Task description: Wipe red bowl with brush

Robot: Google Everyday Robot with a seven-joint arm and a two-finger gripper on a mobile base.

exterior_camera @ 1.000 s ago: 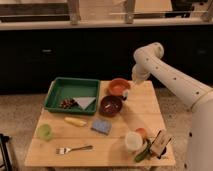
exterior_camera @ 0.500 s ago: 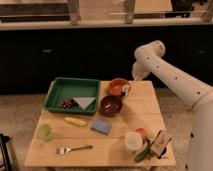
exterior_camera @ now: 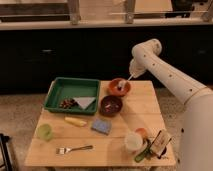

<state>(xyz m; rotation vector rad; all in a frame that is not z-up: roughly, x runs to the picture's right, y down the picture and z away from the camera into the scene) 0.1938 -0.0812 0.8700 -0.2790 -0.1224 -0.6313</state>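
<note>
The red bowl (exterior_camera: 119, 86) sits at the far edge of the wooden table (exterior_camera: 120, 142), right of the green tray. My gripper (exterior_camera: 133, 74) hangs just above and to the right of the bowl, holding the brush (exterior_camera: 125, 81) by its slim white handle. The brush slants down to the left and its head reaches into the bowl. The darker maroon bowl (exterior_camera: 110, 105) stands just in front of the red one.
A green tray (exterior_camera: 56, 95) holds a white cloth and something dark. A yellow item (exterior_camera: 75, 121), blue sponge (exterior_camera: 101, 126), green cup (exterior_camera: 44, 131) and fork (exterior_camera: 74, 149) lie on the table. A white cup (exterior_camera: 133, 141) and packets stand at the front right.
The gripper and brush have shifted slightly left, bringing the brush head further into the red bowl.
</note>
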